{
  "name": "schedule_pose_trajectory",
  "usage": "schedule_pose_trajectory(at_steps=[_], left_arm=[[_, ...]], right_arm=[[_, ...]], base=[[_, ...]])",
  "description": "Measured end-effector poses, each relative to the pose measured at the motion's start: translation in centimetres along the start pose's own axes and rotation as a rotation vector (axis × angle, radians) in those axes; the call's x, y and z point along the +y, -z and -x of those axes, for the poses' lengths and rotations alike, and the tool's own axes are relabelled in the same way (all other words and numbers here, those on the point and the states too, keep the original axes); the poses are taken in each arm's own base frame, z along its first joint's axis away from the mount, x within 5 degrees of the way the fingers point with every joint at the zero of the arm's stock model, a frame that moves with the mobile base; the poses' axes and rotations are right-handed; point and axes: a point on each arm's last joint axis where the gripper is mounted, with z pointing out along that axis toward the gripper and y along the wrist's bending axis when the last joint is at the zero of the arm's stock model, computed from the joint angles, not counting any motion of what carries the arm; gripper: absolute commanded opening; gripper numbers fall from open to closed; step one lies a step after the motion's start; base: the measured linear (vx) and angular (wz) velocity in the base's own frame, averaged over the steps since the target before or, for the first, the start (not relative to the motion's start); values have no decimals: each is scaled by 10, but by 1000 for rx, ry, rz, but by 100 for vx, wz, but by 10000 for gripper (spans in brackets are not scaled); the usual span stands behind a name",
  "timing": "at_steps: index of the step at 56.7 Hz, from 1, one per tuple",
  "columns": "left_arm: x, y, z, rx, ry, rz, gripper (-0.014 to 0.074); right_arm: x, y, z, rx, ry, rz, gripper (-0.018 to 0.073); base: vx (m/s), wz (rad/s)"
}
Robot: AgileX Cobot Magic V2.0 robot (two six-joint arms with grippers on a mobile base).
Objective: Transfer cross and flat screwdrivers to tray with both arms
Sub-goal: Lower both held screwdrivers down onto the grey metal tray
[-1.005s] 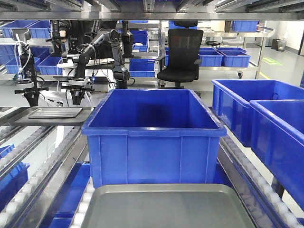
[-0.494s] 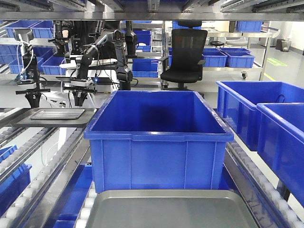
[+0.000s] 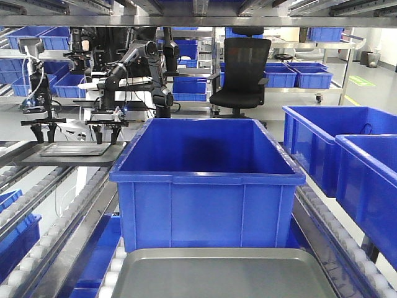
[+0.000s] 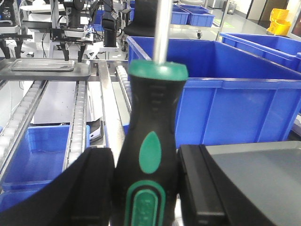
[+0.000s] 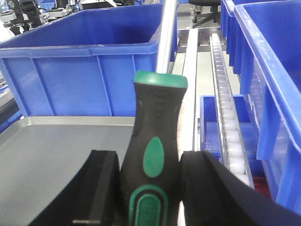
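Two screwdrivers, both gripped. The left gripper (image 4: pixel 143 188) is closed on the black-and-green handle of the left screwdriver (image 4: pixel 150 141), pads tight on both sides, shaft pointing away from the wrist. The right gripper (image 5: pixel 148 188) is the same, clamped on the right screwdriver (image 5: pixel 155 127).

The grey tray (image 5: pixel 56 150) lies below and to the left of the right gripper. In the left wrist view it is below and to the right of the left gripper. So the tray sits between the two grippers, and neither tool touches it.

Beyond the tray, ahead of both grippers, stands a big blue bin (image 3: pixel 205 186) on the roller counter (image 3: pixel 62 236).

Change: the front view shifted a little between a second ago and half a second ago and is steady since. The tray is bare in every front frame. Far behind, another robot (image 3: pixel 124 81) has lowered its grippers toward its own small tray. Judgement: the carry is about done, lowering and release are not yet.

Only the wrist views show the tools and grips. The front view shows neither arm, just the tray's far part and the line beyond.
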Motion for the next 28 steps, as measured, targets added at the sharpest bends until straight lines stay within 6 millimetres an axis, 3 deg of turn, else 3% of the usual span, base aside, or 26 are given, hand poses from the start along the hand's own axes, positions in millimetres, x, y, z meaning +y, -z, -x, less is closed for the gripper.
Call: schedule_pose_trajectory(at_steps=[16, 28], left_arm=[[-1, 0, 4, -44, 19, -17, 4], [-4, 0, 7, -74, 57, -44, 4]], right_arm=[[1, -1, 0, 6, -15, 12, -8], [3, -24, 0, 96, -3, 27, -8]], base=[[0, 0], [0, 0]])
